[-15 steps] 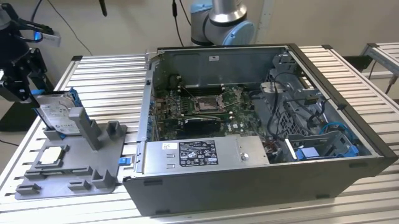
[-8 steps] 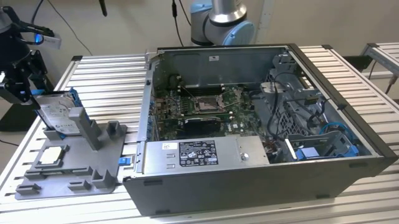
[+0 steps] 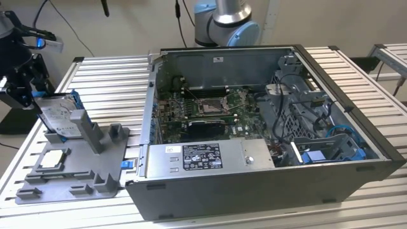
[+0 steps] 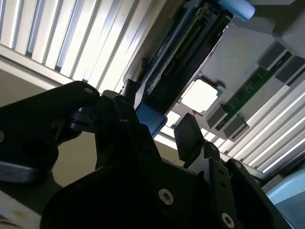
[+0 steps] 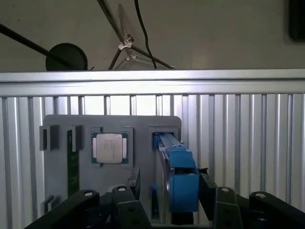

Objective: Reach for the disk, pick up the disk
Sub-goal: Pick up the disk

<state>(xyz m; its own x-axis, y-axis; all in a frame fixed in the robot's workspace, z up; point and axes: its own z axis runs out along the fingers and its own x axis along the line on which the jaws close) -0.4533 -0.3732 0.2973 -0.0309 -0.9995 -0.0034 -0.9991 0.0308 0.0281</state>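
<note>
Slatted metal counter, open PC case alongside: claw spread, 2 fingers straddling the disk, propped in grey fixture. Reach looks done; grip & lift remain.

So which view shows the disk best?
The exterior view: the disk leans in its grey holder with its labelled face and blue frame visible. Both wrist views show it edge-on, straddled by the open pincer.
</note>
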